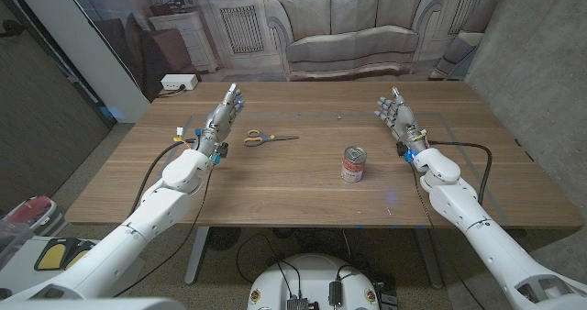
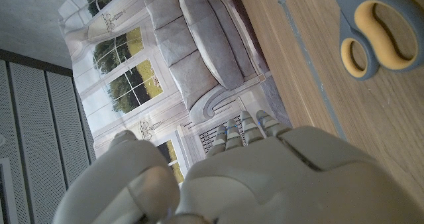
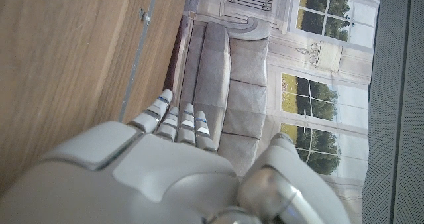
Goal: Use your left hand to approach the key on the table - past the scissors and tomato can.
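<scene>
Scissors [image 1: 267, 138] are lying near the worktop [image 1: 275, 195] centre, just beside the left robot hand [image 1: 221, 116], which is standing released, fingers apart and reaching forward. Tomato can [image 1: 354, 164] is standing well apart from them, nearer the released right robot hand [image 1: 397, 115]; its label is unreadable.

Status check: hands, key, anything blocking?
Left hand and right hand open, holding nothing. Key a tiny speck at far table middle. Scissors beside left hand; tomato can nearer.
</scene>
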{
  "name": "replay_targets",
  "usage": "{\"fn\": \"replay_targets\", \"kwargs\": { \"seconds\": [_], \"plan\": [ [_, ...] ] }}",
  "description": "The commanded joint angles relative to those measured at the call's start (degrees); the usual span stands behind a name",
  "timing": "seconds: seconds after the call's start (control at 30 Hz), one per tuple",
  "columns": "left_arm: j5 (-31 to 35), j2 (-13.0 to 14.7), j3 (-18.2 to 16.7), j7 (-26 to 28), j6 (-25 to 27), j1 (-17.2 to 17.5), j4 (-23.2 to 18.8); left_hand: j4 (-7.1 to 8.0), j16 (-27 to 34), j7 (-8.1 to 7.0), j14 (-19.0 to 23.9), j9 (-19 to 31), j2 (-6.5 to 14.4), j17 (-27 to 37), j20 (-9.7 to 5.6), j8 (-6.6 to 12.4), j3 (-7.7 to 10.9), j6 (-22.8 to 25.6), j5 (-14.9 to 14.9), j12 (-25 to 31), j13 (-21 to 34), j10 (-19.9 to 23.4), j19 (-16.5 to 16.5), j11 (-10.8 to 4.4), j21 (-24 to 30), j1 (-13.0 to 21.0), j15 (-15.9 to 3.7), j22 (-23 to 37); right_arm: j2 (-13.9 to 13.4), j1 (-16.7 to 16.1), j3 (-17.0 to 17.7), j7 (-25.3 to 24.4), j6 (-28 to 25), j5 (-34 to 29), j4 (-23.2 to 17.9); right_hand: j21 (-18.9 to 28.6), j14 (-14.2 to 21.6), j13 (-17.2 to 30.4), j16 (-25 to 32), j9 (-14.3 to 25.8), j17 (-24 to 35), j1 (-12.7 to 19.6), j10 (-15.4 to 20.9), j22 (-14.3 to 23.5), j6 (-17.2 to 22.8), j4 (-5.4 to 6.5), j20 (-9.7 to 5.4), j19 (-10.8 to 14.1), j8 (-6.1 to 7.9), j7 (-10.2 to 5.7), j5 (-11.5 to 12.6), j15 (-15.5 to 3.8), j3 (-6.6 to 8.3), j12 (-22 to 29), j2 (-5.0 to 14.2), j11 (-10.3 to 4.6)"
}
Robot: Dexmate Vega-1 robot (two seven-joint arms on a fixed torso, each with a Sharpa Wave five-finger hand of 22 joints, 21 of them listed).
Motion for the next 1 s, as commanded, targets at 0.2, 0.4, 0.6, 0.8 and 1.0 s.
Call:
{"fn": "replay_targets", "kwargs": {
  "seconds": [0.2,0.4,0.6,0.8,1.0],
  "plan": [
    [0.91,1.38,-0.98,1.43,-0.53,2.49,-2.82,-0.37,0.43,0.07,0.96,0.09,-0.11,0.13,-1.27,0.33,-0.29,1.30,0.27,0.50,0.21,1.23,0.70,-0.34,0.50,0.54,-0.26,0.15,-1.04,-1.13,0.45,-0.47,-1.11,0.40,-2.07,-0.25,0.84,0.27,0.30,0.14,0.17,0.19,0.81,0.18,0.40,-0.31,-0.47,0.46,0.31,-0.15,0.59,-0.04,0.08,0.23,0.29,0.14],
    [2.02,2.17,-1.21,2.71,0.10,3.30,-4.36,-0.41,0.50,0.05,1.35,0.10,-0.08,0.14,-1.30,0.38,-0.35,1.64,0.28,0.56,0.21,1.57,0.81,-0.23,0.52,0.64,-0.36,0.15,-1.33,-1.32,0.82,-0.18,-1.12,0.70,-2.37,-0.33,0.91,0.27,0.30,0.15,0.16,0.18,0.86,0.18,0.55,-0.33,-0.46,0.55,0.36,-0.26,0.61,-0.04,0.03,0.24,0.29,0.08],
    [1.64,1.90,-1.33,2.60,-0.47,3.80,-4.55,-0.47,0.55,-0.01,1.81,0.10,-0.05,0.14,-1.32,0.50,-0.43,2.24,0.28,0.68,0.21,2.16,1.11,-0.33,0.59,0.78,-0.41,0.16,-1.54,-1.54,1.26,-0.45,-1.94,1.11,-2.67,-0.41,0.94,0.28,0.29,0.15,0.16,0.17,0.92,0.19,0.63,-0.35,-0.45,0.60,0.39,-0.27,0.62,0.00,0.00,0.25,0.29,0.10],
    [2.08,1.82,-1.35,2.63,-1.45,4.33,-4.44,-0.50,0.58,-0.02,2.10,0.11,-0.01,0.14,-1.30,0.58,-0.48,2.61,0.28,0.66,0.21,2.30,1.32,-0.31,0.65,0.87,-0.29,0.17,-0.97,-0.97,1.58,1.22,-1.23,2.11,-1.26,-0.48,0.94,0.28,0.28,0.15,0.16,0.16,0.99,0.19,0.69,-0.36,-0.45,0.66,0.40,-0.29,0.64,-0.01,-0.03,0.26,0.31,0.11],
    [2.42,1.21,-1.75,3.00,-3.59,5.26,-3.80,-0.60,0.52,0.09,2.50,0.11,0.05,0.12,-2.95,0.49,-0.61,2.89,0.30,0.63,0.21,2.70,2.04,-0.35,0.82,1.11,-0.30,0.16,-0.85,-0.64,1.49,1.36,-0.47,1.42,-0.99,-0.58,0.91,0.28,0.24,0.15,0.16,0.14,0.88,0.19,0.67,-0.37,-0.50,0.78,0.38,-0.32,0.66,-0.08,-0.06,0.20,0.37,0.07]
  ]
}}
